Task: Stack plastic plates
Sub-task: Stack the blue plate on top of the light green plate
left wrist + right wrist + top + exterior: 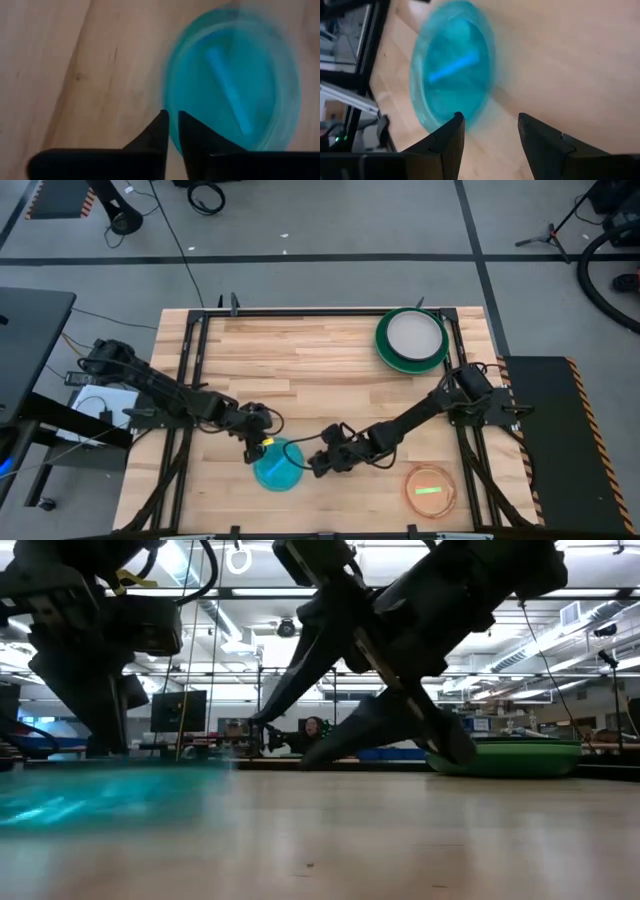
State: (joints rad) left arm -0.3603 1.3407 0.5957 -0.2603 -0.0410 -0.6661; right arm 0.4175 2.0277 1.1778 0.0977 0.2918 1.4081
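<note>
A small translucent blue plate [277,465] sits near the table's near edge, and shows as a teal blur [100,795] in the low view. My left gripper [258,446] [171,127] is at the plate's far-left rim, its fingers almost together. My right gripper [318,464] [490,122] is open, just right of the blue plate [451,70]. A pale grey plate [414,335] rests on a dark green plate [385,350] at the far right. A pink plate [431,490] sits near the right corner. My left gripper holds nothing, its two fingers above the blue plate's rim [169,107], coming slanting down from the table's left. The plate is on the table. My right gripper has one fingertip [457,120] at the plate's edge; I cannot tell whether it touches.
A black metal frame [190,380] borders the wooden top on its left, right and far sides. Bare wood [300,360] fills the middle and far left. The green plate stack [510,757] stands at the right in the low view. A person sits in the room behind [313,728].
</note>
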